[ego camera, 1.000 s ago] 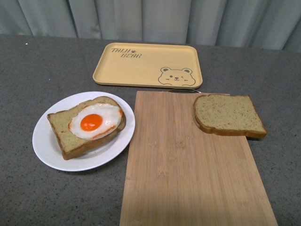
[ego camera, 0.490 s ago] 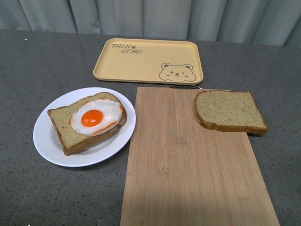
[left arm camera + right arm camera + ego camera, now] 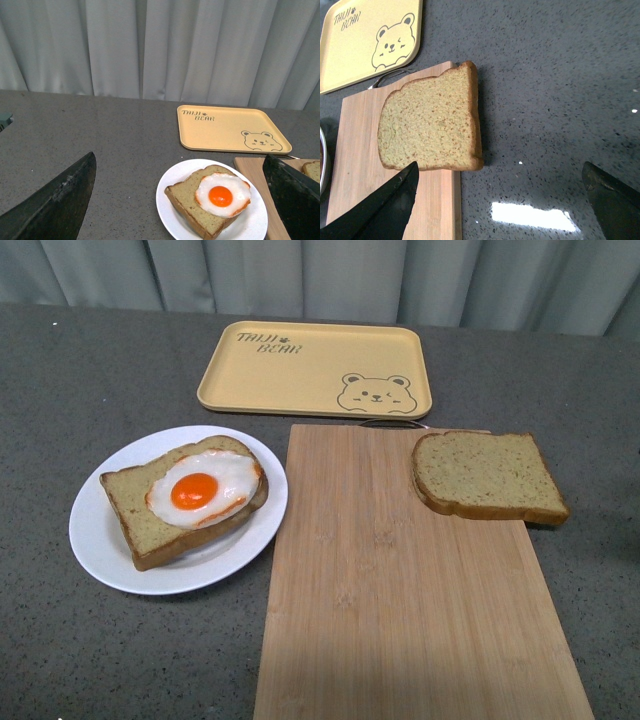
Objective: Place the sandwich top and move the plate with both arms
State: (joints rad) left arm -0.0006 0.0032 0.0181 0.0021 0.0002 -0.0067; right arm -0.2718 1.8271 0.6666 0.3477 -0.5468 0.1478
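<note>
The sandwich top (image 3: 487, 477) is a plain brown slice lying flat on the far right corner of the cutting board and overhanging its right edge. It also shows in the right wrist view (image 3: 430, 125). The white plate (image 3: 95, 540) sits left of the board and bears a like slice with a fried egg (image 3: 195, 495). My left gripper (image 3: 180, 157) is open above and before the plate (image 3: 167, 207). My right gripper (image 3: 500, 165) is open over the countertop beside the sandwich top, one finger (image 3: 385, 210) over the board. Neither gripper shows in the front view.
A bamboo cutting board (image 3: 400, 600) runs from the table's middle to the front edge. A yellow bear tray (image 3: 300, 375) lies behind it, with a metal loop (image 3: 392, 424) at the board's far end. Grey curtains (image 3: 320, 275) close the back.
Two seconds ago everything sat slightly lower in the front view. In the last half second only my right gripper has moved. The bread, plate and board keep their places relative to each other.
</note>
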